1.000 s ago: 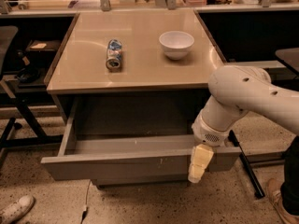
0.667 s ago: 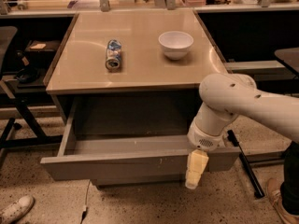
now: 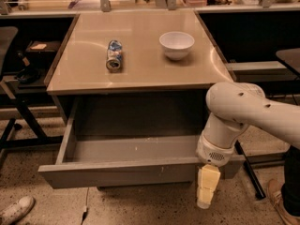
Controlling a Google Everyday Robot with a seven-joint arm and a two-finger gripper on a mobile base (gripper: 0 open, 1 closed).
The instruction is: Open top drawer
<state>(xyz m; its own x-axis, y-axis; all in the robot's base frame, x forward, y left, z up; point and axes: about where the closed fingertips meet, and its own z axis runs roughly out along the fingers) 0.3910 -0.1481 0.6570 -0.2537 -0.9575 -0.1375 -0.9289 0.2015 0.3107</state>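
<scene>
Camera view, looking down on a beige worktop (image 3: pixel 140 71) over a grey cabinet. Top drawer (image 3: pixel 117 172) standing well out toward the camera, shallow grey tray exposed, small pale marks on the front right of centre. White arm (image 3: pixel 239 111) entering from the right edge, bent downward in front of the drawer's right end. Gripper (image 3: pixel 207 191) pale yellowish, pointing straight down, overlapping the right end of the drawer front and hanging below its lower edge above the speckled floor. Seen only as one narrow block, but parted and not holding the drawer front; cannot tell whether touching it. On the worktop: can (image 3: pixel 114 55) lying on its side left of centre, white bowl (image 3: pixel 176 44) upright to its right, the two well apart. White shoe (image 3: pixel 16 210) at the lower left corner.
</scene>
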